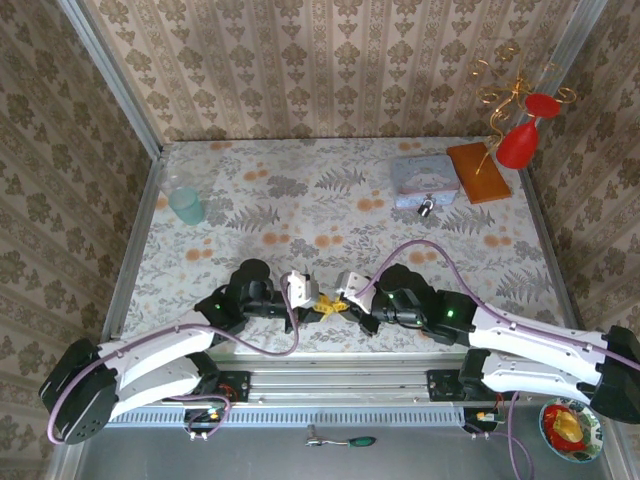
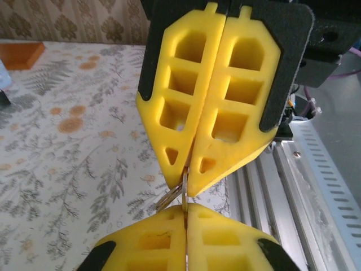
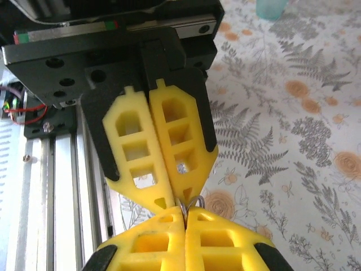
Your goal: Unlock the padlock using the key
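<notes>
At the far left of the floral table (image 1: pixel 300 225), a pale green tumbler (image 1: pixel 185 205) is seen standing upright, well apart from the arms. Near the front edge, the left gripper (image 1: pixel 321 306) is pointed toward the right and is met tip to tip by the right gripper (image 1: pixel 342 304). In the left wrist view, the yellow fingers (image 2: pixel 152 243) of the left gripper are pressed together at the bottom of the frame, and the key (image 2: pixel 176 196) is pinched in their seam. The upper end of the key is clamped in the same way between the closed fingers (image 2: pixel 169 107) of the right gripper above. In the right wrist view, a thin wire ring (image 3: pixel 192 202) is seen at the point where the two pairs of tips meet. The key is thus gripped by both tools at once, well above the table surface. Further right and toward the back, the padlock (image 1: pixel 426 208) is found lying on the table against the near edge of the pale blue tin (image 1: pixel 423 178); whether its shackle is closed cannot be told. An orange block (image 1: pixel 478 171) is placed just beside the tin, and a red ornament (image 1: pixel 520 142) with gold wire is seen at the far right corner.
</notes>
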You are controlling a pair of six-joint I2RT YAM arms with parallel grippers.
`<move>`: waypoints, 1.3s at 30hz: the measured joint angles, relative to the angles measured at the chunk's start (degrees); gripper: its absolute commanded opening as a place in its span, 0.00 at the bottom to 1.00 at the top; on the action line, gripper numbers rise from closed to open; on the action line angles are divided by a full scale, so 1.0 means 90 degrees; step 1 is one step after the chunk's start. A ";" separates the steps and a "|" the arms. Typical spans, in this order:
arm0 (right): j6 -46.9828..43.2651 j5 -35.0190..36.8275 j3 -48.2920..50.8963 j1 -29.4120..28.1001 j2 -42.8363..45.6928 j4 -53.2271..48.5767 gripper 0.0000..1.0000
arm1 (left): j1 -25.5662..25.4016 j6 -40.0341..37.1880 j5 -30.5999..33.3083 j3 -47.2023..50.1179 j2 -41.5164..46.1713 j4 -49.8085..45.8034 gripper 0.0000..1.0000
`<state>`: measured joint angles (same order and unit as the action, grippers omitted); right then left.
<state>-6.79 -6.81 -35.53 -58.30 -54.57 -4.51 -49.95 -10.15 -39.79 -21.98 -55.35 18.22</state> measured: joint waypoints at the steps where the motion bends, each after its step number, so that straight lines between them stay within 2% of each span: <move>1: 0.0109 0.0049 0.0080 0.0015 0.0066 0.0170 0.00 | 0.0015 0.0053 0.0102 0.0029 0.0090 0.0053 0.29; 4: 0.0461 0.0136 0.0357 0.0097 0.0243 0.0741 0.00 | 0.0136 0.0209 0.0398 0.0204 0.0408 0.0287 0.34; 9: 0.1282 0.0272 0.1195 0.0359 0.0629 0.2220 0.00 | 0.0495 0.0852 0.0568 0.0622 0.0801 0.1134 0.34; 16: 0.2222 0.0605 0.1936 0.0440 0.0646 0.4333 0.00 | 0.0646 0.2127 0.0248 0.0636 0.0357 0.2676 0.33; 21: 0.2696 0.0670 0.2035 0.0440 0.0367 0.5464 0.00 | 0.0646 0.2761 0.0092 0.0636 0.0053 0.3543 0.36; 26: 0.2999 0.0653 0.2035 0.0440 0.0148 0.6132 0.00 | 0.0646 0.3133 0.0010 0.0622 -0.0063 0.3910 0.37; 34: 0.3167 0.0440 0.2035 0.0440 -0.0032 0.6494 0.00 | 0.0692 0.3398 -0.0039 0.0503 -0.0085 0.4131 0.39; 39: 0.3215 0.0333 0.2035 0.0437 -0.0034 0.6499 0.00 | 0.0692 0.3553 -0.0143 0.0430 -0.0090 0.4221 0.28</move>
<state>22.15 -3.81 -17.21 -54.37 -54.87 53.98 -43.72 21.82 -41.08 -18.11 -56.16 56.21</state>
